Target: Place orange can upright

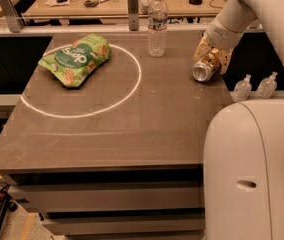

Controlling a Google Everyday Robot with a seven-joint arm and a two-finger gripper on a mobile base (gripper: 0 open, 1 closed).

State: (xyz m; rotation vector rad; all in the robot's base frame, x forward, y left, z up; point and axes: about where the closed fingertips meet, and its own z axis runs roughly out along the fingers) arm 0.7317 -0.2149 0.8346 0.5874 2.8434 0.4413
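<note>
The orange can (204,68) lies tilted on its side at the table's right edge, with its silver end facing the camera. My gripper (212,55) comes down from the upper right. Its yellowish fingers (225,60) stand on either side of the can's body and are closing on it. The can's far end is hidden behind the gripper.
A clear water bottle (157,24) stands upright left of the can. A green chip bag (76,58) lies inside a white circle (132,89) painted on the grey table (132,134). Two small clear bottles (242,88) stand beyond the right edge. My white body (254,174) fills the lower right.
</note>
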